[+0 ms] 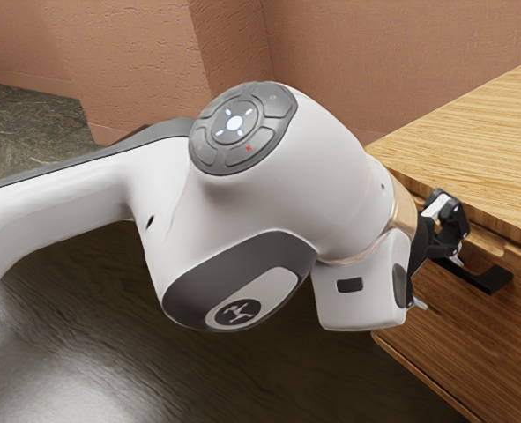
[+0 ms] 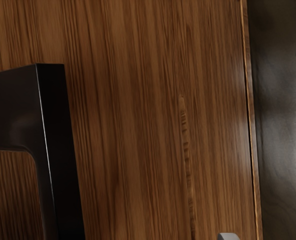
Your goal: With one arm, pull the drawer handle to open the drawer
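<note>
Drawer handle (image 1: pixel 489 275), a black bar on the drawer front (image 1: pixel 480 344), runs ten-to-four o'clock. The gripper (image 1: pixel 454 251) sits at its ten o'clock end, grasp impossible to tell. The pull probably goes toward eight o'clock.

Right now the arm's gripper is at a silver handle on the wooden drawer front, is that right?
Not quite. The handle is black, not silver. The exterior view shows this dark bar standing off the wooden drawer front, with the gripper at it. The rest of what you said is right.
</note>
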You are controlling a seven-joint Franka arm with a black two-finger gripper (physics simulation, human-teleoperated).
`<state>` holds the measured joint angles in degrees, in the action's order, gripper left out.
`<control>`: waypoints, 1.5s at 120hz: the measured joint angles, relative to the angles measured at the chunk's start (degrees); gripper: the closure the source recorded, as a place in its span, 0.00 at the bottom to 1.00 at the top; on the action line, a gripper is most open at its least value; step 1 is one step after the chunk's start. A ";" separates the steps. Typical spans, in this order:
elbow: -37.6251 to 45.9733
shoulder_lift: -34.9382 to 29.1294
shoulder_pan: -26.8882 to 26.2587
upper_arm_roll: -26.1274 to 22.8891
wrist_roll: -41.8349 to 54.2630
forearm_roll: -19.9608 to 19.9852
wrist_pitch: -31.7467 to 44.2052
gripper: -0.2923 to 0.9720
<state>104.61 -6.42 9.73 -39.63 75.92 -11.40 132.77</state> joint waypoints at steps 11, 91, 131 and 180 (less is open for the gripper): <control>0.07 -0.45 -0.08 0.07 0.01 -0.05 -0.06 0.58; 2.71 -4.88 -0.03 0.34 -0.15 -0.05 -0.58 0.52; 5.39 -8.54 -0.01 0.42 -0.45 0.32 -0.80 0.53; 7.36 -12.19 -0.69 0.25 -0.68 0.77 -1.65 0.55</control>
<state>111.96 -18.61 9.04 -39.38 75.24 -10.63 131.12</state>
